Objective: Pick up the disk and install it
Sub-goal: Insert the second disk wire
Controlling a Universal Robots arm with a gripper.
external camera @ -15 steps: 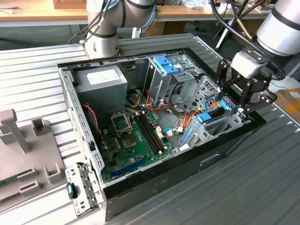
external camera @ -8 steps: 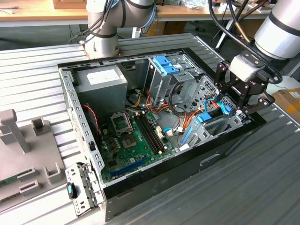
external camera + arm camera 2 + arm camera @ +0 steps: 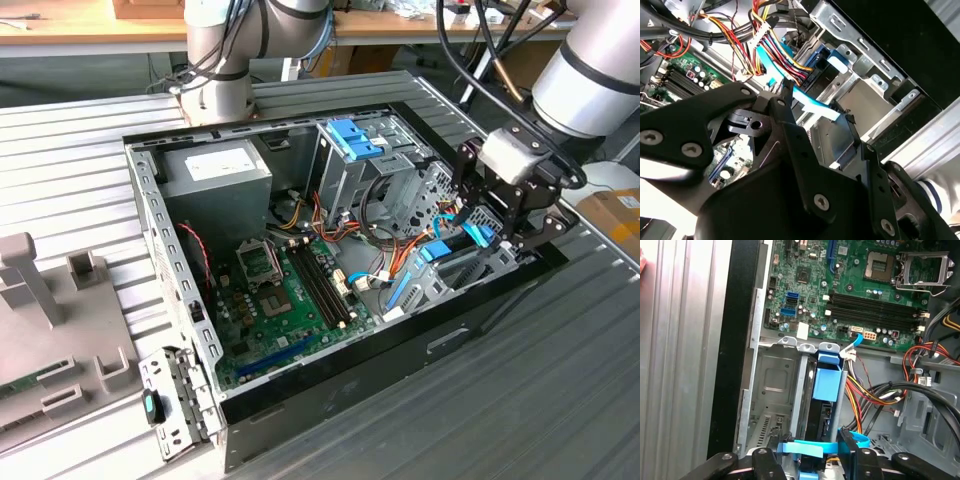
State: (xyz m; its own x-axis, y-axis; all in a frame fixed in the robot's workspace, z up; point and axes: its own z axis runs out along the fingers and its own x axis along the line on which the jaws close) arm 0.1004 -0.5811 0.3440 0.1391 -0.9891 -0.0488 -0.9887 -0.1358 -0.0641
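1. The open computer case lies on the slatted table
2. The disk stands edgewise in the drive bay beside the motherboard
3. The gripper sits directly over the disk, fingers part open around its blue rail

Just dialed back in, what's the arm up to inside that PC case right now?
The gripper is down at the drive bay at the exterior view's right end of the open computer case. Its fingers are part open around the blue rail of the disk, which sits partway in the bay beside the motherboard.
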